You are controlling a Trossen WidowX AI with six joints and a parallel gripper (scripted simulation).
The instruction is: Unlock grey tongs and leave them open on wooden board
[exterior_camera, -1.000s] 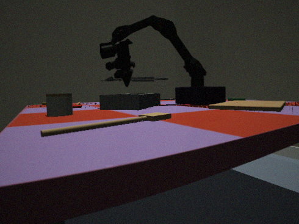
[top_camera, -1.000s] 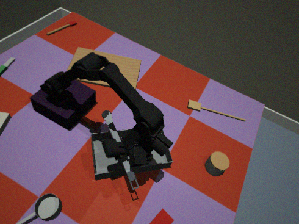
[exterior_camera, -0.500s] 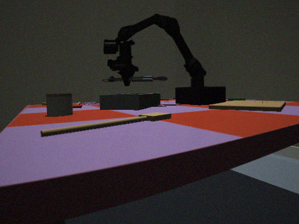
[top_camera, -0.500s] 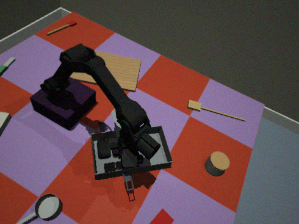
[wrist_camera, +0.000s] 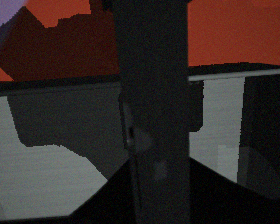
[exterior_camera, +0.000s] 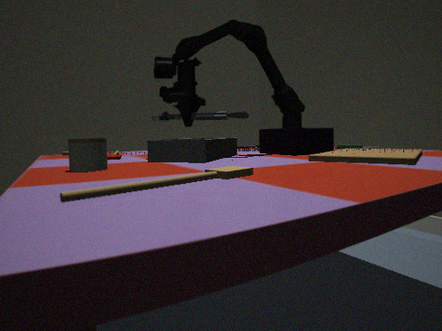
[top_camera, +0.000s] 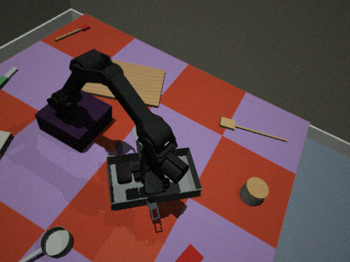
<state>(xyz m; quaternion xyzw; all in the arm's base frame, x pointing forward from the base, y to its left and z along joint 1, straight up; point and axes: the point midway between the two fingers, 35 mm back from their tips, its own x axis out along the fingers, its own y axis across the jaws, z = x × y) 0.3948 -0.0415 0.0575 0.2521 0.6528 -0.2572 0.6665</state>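
Observation:
The grey tongs (top_camera: 152, 206) (exterior_camera: 218, 115) (wrist_camera: 155, 75) hang nearly level above the roasting tin (top_camera: 121, 205) (exterior_camera: 176, 151) (wrist_camera: 60, 185), clear of its rim. Their rounded end points toward the arm's base and their narrow, looped end away from it. The arms look folded together; the lock itself cannot be made out. My gripper (exterior_camera: 188, 123) (wrist_camera: 156, 160) points down and is shut on the tongs' middle part; in the top view its fingertips are hidden. The wooden board (top_camera: 146, 86) (exterior_camera: 365, 156) lies flat beside the arm's base, with nothing on it in view.
The base block (top_camera: 96, 107) (exterior_camera: 295, 141) stands to the left of the tin and the board's near corner. A wooden mallet-like tool (top_camera: 228, 123) (exterior_camera: 234, 172) and a wood-topped grey cylinder (top_camera: 253, 193) (exterior_camera: 87, 155) are on the right side. A round pan (top_camera: 57, 243) and a red piece (top_camera: 189, 255) lie in front.

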